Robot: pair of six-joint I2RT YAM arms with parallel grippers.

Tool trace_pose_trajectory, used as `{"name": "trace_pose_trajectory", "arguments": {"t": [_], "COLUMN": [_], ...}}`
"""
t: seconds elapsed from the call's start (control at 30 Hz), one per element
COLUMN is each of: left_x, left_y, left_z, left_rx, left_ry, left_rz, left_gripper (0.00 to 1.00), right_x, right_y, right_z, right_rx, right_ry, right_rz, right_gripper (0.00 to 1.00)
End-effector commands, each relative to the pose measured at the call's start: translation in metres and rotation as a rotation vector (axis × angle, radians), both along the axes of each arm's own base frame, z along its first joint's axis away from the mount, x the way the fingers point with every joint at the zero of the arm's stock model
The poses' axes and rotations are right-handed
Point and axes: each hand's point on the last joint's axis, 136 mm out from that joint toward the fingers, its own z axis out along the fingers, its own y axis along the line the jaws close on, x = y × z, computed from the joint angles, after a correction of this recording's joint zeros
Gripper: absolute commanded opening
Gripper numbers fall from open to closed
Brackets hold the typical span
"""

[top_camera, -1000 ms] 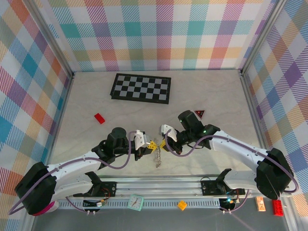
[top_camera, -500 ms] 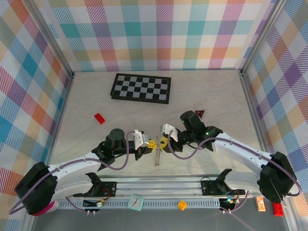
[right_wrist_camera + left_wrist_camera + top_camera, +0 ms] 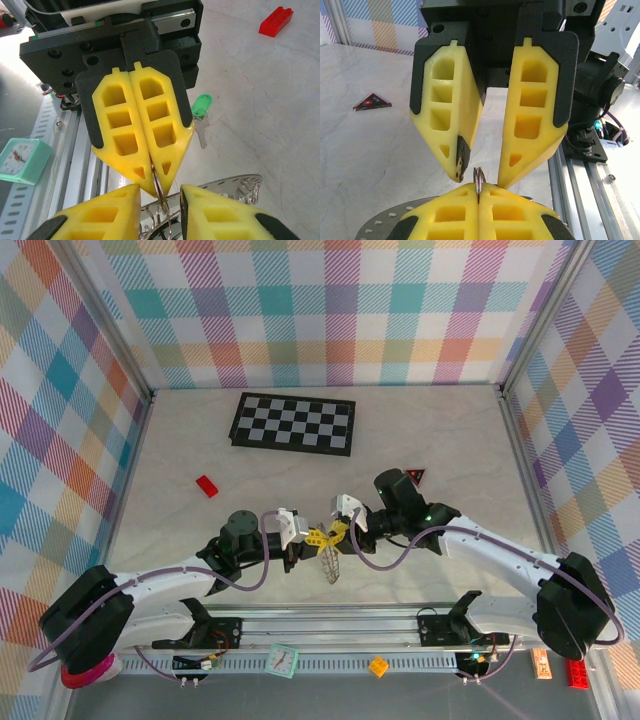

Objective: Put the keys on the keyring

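The keyring (image 3: 225, 184) (stiff, light metal, probably slippery) hangs between the arms near the front of the counter (image 3: 260, 100). The left tool (image 3: 152, 182) pinches one thin rim loop, and the right tool (image 3: 481, 176) stands spread either side of it. The green key (image 3: 201, 107), best taken by its plastic head, lies loose.

1. Yellow fingers backed in black on the left tool (image 3: 478, 194) and the right tool (image 3: 160, 197).
2. The key (image 3: 202, 107): silver blade, bright green head.
3. The keyring (image 3: 235, 181): grey metal.
4. The brick (image 3: 275, 21): red.
5. The triangle (image 3: 371, 101): red, dark-edged.
6. The checkerboard (image 3: 293, 423): black and white squares.
7. The worktop (image 3: 450, 440): pale, grey-veined marble.
8. The walls (image 3: 330, 310): pastel plaid.
9. The clock (image 3: 22, 161): mint green.
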Motion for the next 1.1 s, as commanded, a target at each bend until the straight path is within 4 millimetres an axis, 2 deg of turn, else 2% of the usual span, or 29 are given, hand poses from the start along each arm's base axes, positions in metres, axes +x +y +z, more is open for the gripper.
{"name": "trace_pose_trajectory", "arguments": {"t": [0.0,0.1,0.2,0.47,0.6,0.73,0.8,0.9,0.93,1.07], "left_x": [-0.005,-0.005,-0.005,-0.006,-0.006,-0.006,-0.003,0.0,0.0,0.0], "left_y": [-0.003,-0.002,-0.002,-0.002,-0.002,-0.002,0.0,0.003,0.004,0.006], "left_z": [0.02,0.02,0.02,0.022,0.021,0.022,0.021,0.02,0.018,0.007], "left_rx": [-0.069,-0.068,-0.069,-0.072,-0.07,-0.07,-0.063,-0.042,-0.025,0.077], "left_ry": [-0.054,-0.054,-0.056,-0.058,-0.054,-0.055,-0.054,-0.057,-0.056,-0.046], "left_rz": [-0.024,-0.024,-0.025,-0.029,-0.032,-0.029,-0.007,0.022,0.027,0.035], "left_gripper": [0.0,0.0,0.0,0.0,0.0,0.0,0.01,0.24,0.29,0.36], "right_x": [0.002,0.002,0.0,-0.003,-0.003,-0.003,-0.002,-0.001,-0.001,-0.003], "right_y": [-0.003,-0.007,-0.009,0.003,0.006,0.007,0.005,0.0,-0.002,-0.006], "right_z": [0.001,0.005,-0.001,0.004,0.005,0.006,0.005,0.004,0.003,-0.002], "right_rx": [0.02,0.046,0.033,0.077,0.091,0.09,0.075,0.032,0.008,-0.099], "right_ry": [-0.037,-0.083,-0.064,-0.01,-0.007,-0.008,-0.023,-0.048,-0.053,-0.077], "right_rz": [-0.025,-0.052,-0.049,0.001,0.01,0.013,0.01,0.008,0.01,0.035], "right_gripper": [0.28,0.3,0.31,0.27,0.2,0.01,0.0,0.0,0.0,0.0]}}
